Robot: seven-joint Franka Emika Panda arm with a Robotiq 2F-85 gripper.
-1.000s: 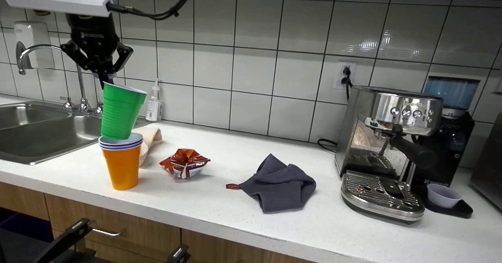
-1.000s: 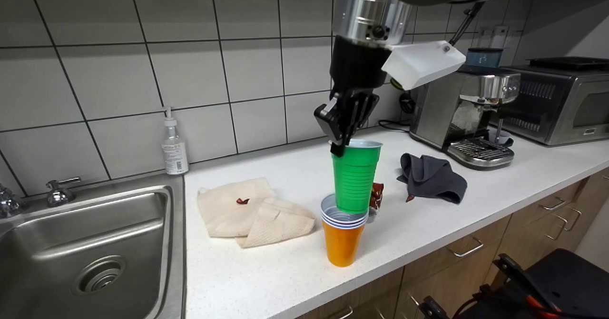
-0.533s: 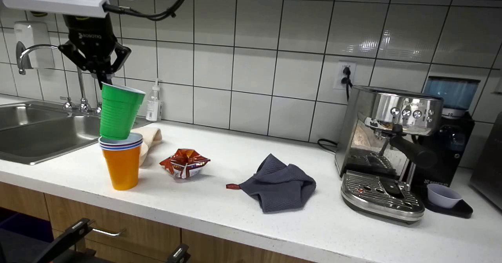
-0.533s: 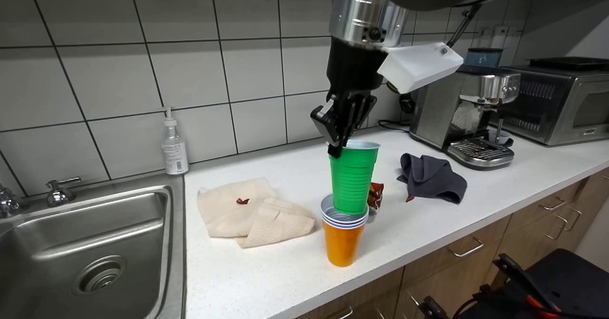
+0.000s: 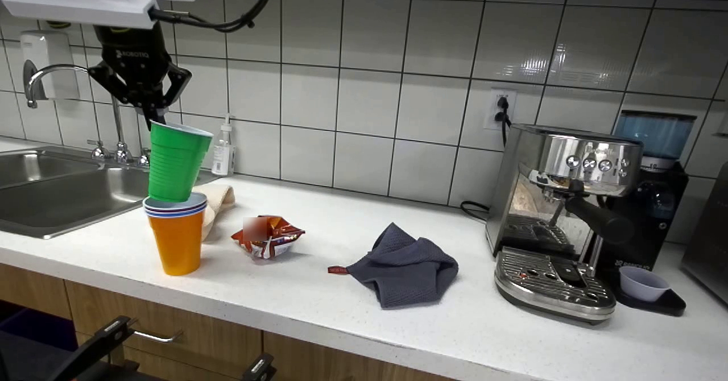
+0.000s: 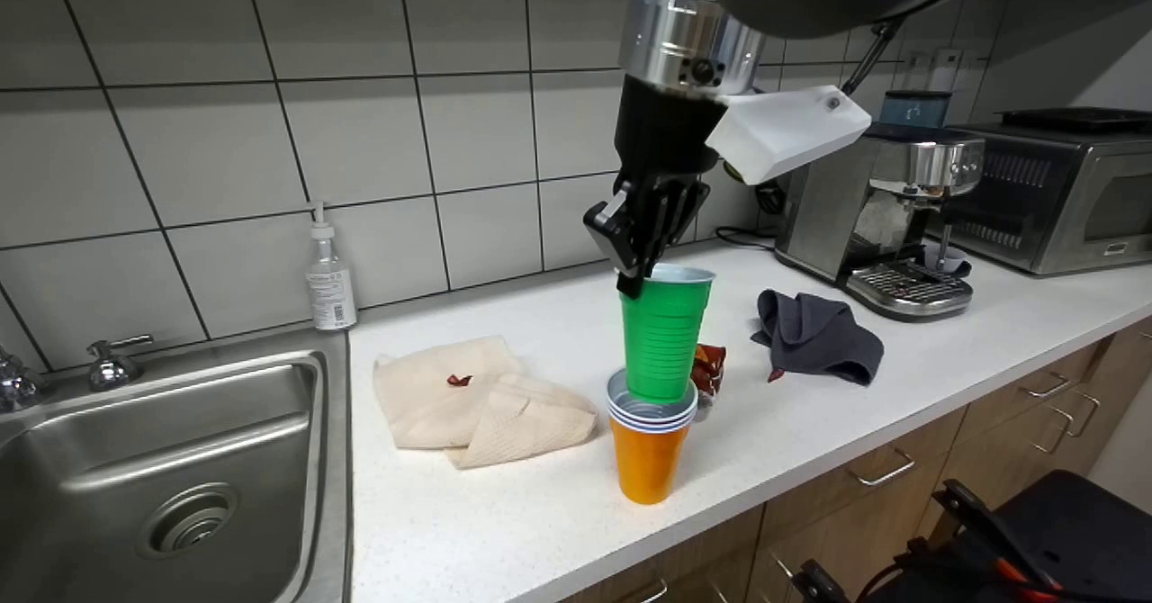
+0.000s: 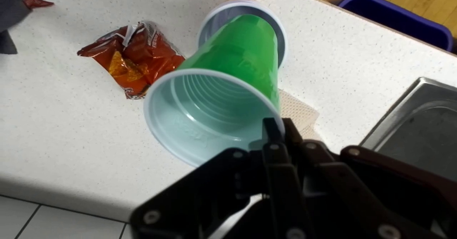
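Green cup (image 7: 246,50), pinched just by the rim in the end effector (image 7: 281,126). Could totally swivel on that skimpy hold, snag the cup stack (image 5: 177,244) and tip it over.

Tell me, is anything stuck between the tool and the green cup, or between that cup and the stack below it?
Nothing visible is. The tool pinches the green cup directly by its rim, and the cup's base hangs at the open mouth of the stack; whether they touch, I can't tell.
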